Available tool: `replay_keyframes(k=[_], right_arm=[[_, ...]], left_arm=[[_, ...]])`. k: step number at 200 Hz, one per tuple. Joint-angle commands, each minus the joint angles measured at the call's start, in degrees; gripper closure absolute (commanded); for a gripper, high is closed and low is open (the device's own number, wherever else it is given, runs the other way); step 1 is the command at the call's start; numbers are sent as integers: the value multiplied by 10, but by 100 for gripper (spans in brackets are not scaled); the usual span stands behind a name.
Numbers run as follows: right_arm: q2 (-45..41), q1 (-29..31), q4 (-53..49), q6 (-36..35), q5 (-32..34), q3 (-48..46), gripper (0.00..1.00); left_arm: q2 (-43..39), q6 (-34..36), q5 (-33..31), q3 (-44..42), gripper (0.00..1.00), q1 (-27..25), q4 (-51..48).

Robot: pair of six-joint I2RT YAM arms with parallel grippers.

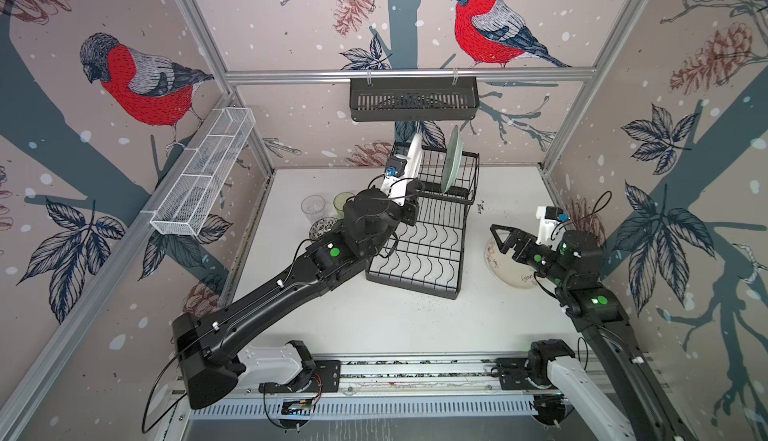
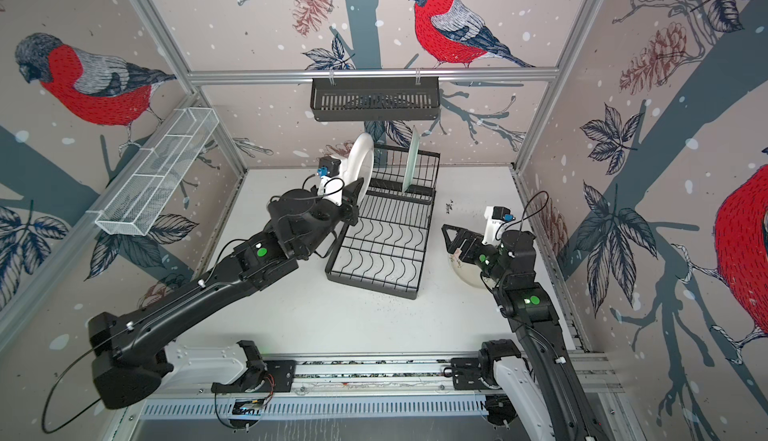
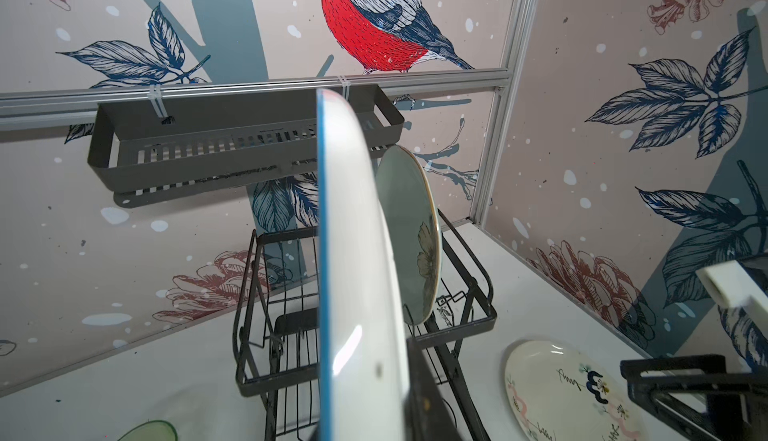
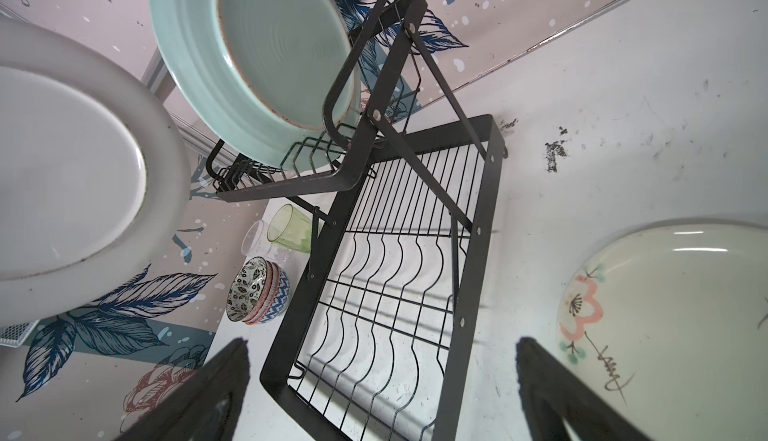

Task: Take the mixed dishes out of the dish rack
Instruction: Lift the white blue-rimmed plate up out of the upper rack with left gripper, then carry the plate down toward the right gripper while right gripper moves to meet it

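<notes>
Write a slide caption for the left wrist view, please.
Left gripper holds white plate edge-on; green plate stands in the rack behind.

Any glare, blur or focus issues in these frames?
Left wrist view: the white plate fills the centre at close range, with a glare streak on its face. Right wrist view: the right end effector has blurred fingers; the dish rack is sharp. In a top view the clear tumbler is faint.
</notes>
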Motion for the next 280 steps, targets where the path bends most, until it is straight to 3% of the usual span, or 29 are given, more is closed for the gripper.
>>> replay_keyframes(k=[1, 56, 119, 188, 280], right_arm=[[-9, 1, -9, 13, 0, -2, 0], [-24, 2, -6, 54, -7, -11, 0], [-23, 3, -14, 76, -26, -11, 1], [5, 3, 25, 118, -54, -30, 0], [20, 7, 59, 159, -59, -37, 0]], left_arm=[[-40, -2, 26, -39, 100, -1, 88], [-87, 35, 95, -91, 100, -24, 54], [-101, 61, 112, -140, 100, -53, 56], [-125, 74, 68, -243, 100, -54, 155], [-120, 110, 170, -318, 100, -53, 227]])
